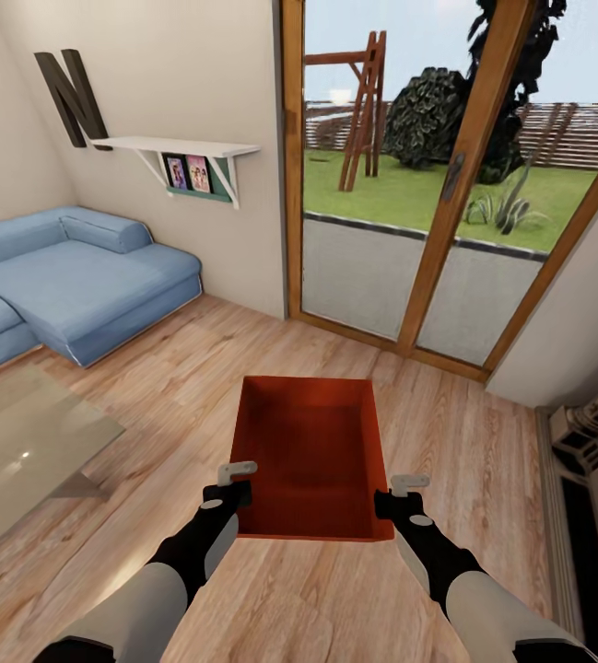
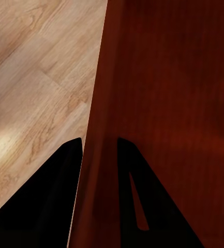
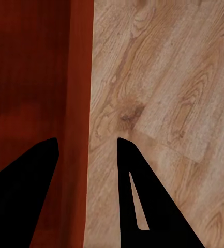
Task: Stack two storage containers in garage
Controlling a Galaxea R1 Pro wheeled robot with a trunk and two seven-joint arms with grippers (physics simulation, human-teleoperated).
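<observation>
Living room, wood floor (image 1: 335, 589); one bin (image 1: 308, 456) gripped on both side walls, left claw (image 1: 234, 486) and right claw (image 1: 400, 493) each straddling a wall; step: first carry; next: turn for garage, bin level.

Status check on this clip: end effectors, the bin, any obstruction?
Left end effector and right end effector each straddling a side wall of the orange-red rectangular bin. Over wood plank floor. Glass doors ahead.

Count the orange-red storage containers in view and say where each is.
1. The storage container is held over the wood floor, before the glass doors, with the left gripper and right gripper on its side walls. A second may be out of view.
</observation>
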